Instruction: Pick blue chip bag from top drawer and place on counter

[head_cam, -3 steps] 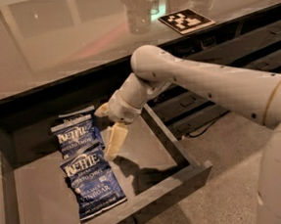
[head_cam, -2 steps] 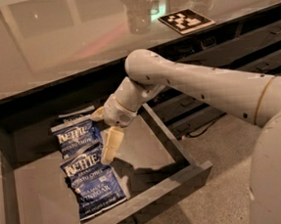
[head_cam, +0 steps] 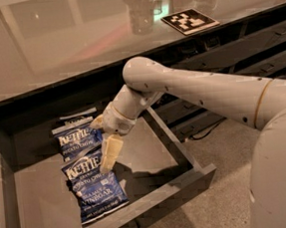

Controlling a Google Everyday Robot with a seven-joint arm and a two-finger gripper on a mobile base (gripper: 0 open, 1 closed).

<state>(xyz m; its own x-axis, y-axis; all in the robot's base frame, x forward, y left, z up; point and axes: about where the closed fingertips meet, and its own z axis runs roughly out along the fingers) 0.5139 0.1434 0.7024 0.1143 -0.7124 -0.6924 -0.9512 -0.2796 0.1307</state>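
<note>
The wide dark-grey top drawer [head_cam: 152,157] is pulled out below the counter [head_cam: 52,44]. Three dark-blue Kettle chip bags lie flat on its left floor: the nearest [head_cam: 95,190], a middle one [head_cam: 75,139], and a third [head_cam: 73,117] mostly covered behind it. My gripper [head_cam: 104,138] reaches down into the drawer at the right edge of the bags. It is open. One cream finger [head_cam: 110,153] lies over the top right corner of the nearest bag. The other finger [head_cam: 97,122] is beside the middle bag. It holds nothing.
A black-and-white marker tag [head_cam: 190,21] and a clear cup [head_cam: 140,16] stand on the counter at the back. Narrower stacked grey drawers [head_cam: 257,51] are on the right. My white arm [head_cam: 216,94] spans the drawer's right wall. Speckled floor [head_cam: 225,198] lies in front.
My arm has moved slightly left, keeping the gripper at the right edge of the bags. The bags have not moved.
</note>
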